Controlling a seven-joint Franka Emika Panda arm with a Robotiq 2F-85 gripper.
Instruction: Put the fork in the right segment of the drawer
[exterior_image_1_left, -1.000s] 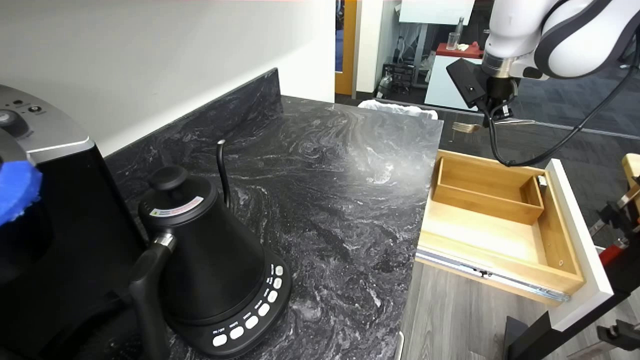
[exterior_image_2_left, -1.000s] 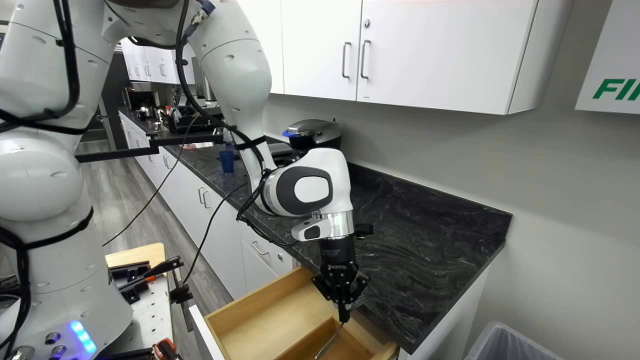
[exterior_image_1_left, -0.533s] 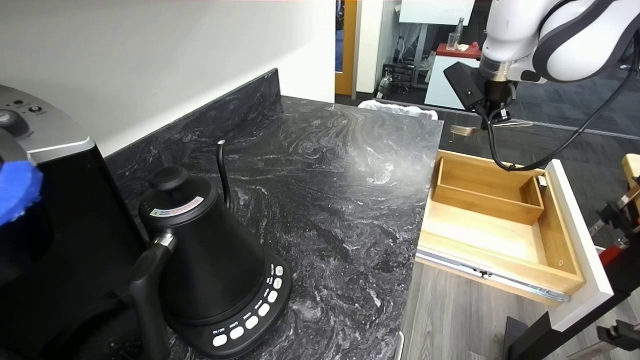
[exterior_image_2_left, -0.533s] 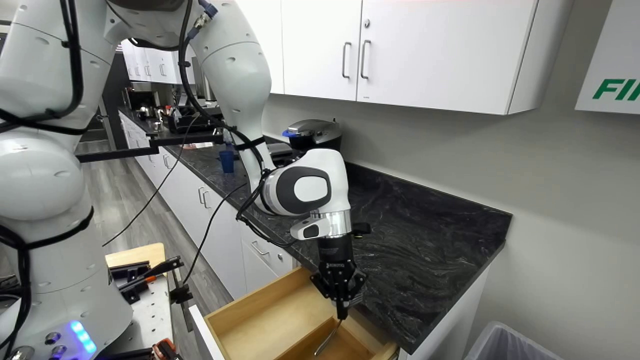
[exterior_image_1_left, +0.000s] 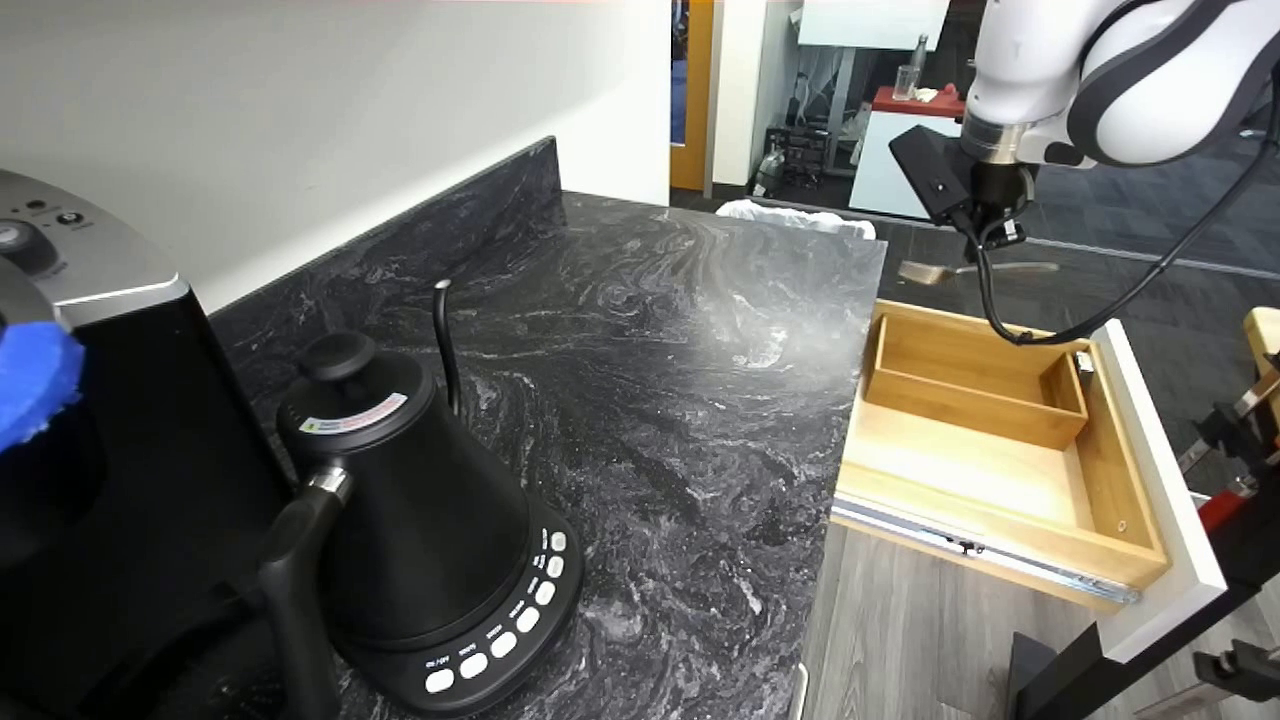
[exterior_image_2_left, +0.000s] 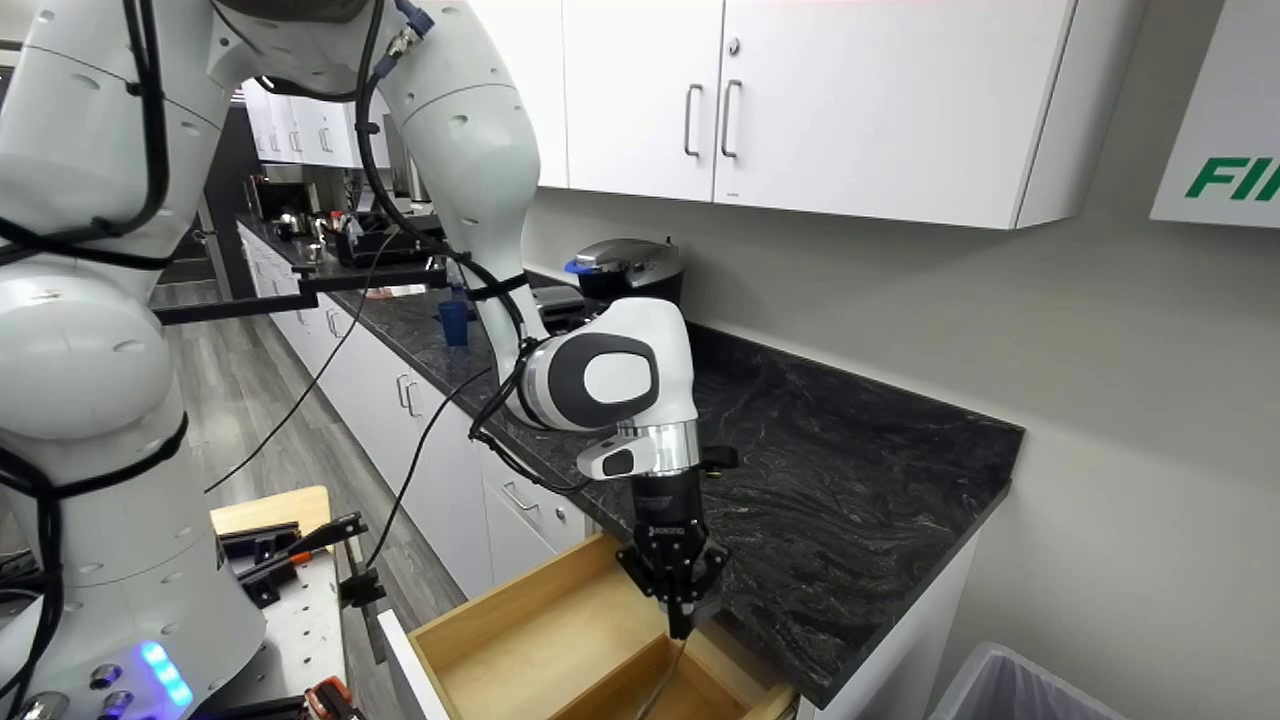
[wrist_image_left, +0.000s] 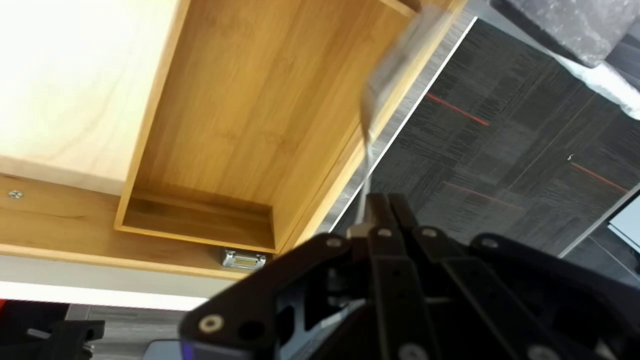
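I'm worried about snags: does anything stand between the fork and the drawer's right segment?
Nothing visible blocks the right segment from above, but in the wrist view the blurred fork overlaps the drawer's side wall, which might catch it.

Claw (wrist_image_left: 390, 200): open air lay beneath its tips, down toward the open-topped drawer (exterior_image_2_left: 520, 605).
Fork (exterior_image_1_left: 925, 272): blurred, it jutted out on both sides of the fingertips, widening the claw's passage.
Narrow compartment (wrist_image_left: 250, 110): offered a way in from above, lower than the claw; wooden walls barred it sideways.
Divider (wrist_image_left: 155, 100): stood between that compartment and the wide section (wrist_image_left: 75, 90), which also lay open upward.
Countertop (exterior_image_2_left: 860, 500): showed just behind the claw in an exterior view, its edge bounding the drawer's inner end.
Front panel (exterior_image_1_left: 1163, 480): closed the opposite end, below the claw.
Cable (exterior_image_1_left: 1030, 328): looped beside the claw, moving with the arm.
Clearance over the walls: could not be told.
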